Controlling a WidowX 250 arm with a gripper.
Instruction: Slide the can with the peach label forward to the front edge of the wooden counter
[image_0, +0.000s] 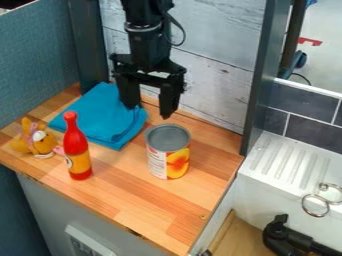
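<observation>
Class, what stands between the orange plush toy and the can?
In the camera view, the red bottle stands between the orange plush toy and the can.

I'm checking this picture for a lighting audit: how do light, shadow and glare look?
Camera view: light looks soft, with no hard-edged shadow standing out on the wooden counter; the white sink is among the brightest areas; the black end effector is dark, with little surface detail; no strong glare hides the food can.
</observation>
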